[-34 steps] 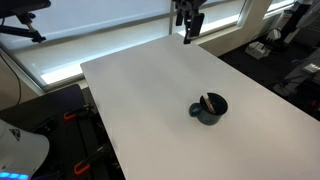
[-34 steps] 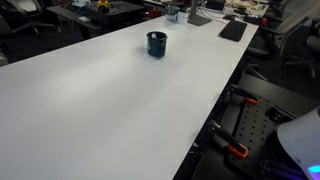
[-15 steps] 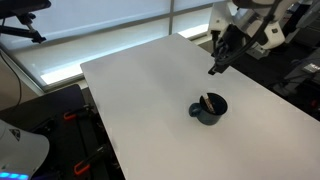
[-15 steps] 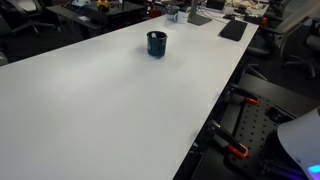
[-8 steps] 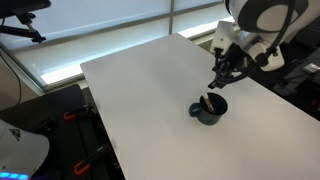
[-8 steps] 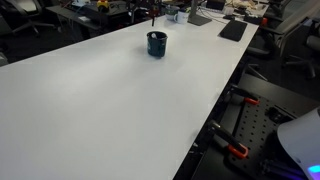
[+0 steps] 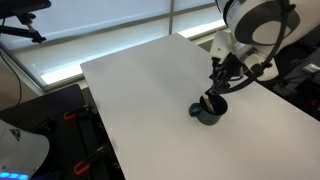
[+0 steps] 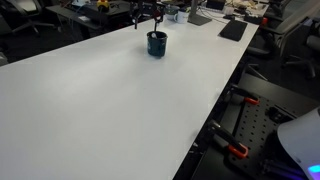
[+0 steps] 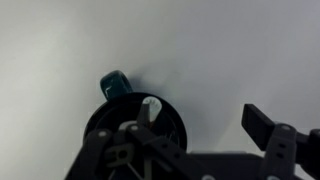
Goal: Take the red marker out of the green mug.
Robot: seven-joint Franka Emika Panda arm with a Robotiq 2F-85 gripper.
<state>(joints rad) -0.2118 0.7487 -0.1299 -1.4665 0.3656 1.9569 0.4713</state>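
Nearest the camera in an exterior view, the wide white table [image 8: 100,115] is seen filling the lower frame, its far end reaching the upper centre. There the green mug [image 8: 157,45] is found standing upright, small and dark, with the black gripper [image 8: 149,18] hung just above it.

In an exterior view from the opposite side, the table [image 7: 140,85] is crossed towards the right of centre, where the green mug [image 7: 210,116] is set, handle turned to the left of the frame. The red marker [image 7: 206,102] is seen inside the mug, leaning on the rim with its upper end sticking out. The gripper [image 7: 213,93] is poised right over the mug's mouth, close to the marker; contact cannot be made out. Behind it, the white arm [image 7: 250,25] is seen at the upper right.

In the wrist view, the mug's teal handle [image 9: 113,85] is caught at centre left, the dark inside below it, with a pale marker end [image 9: 150,107] showing within. The gripper [image 9: 190,122] is shown with its fingers [image 9: 268,130] spread apart and nothing clamped between them.
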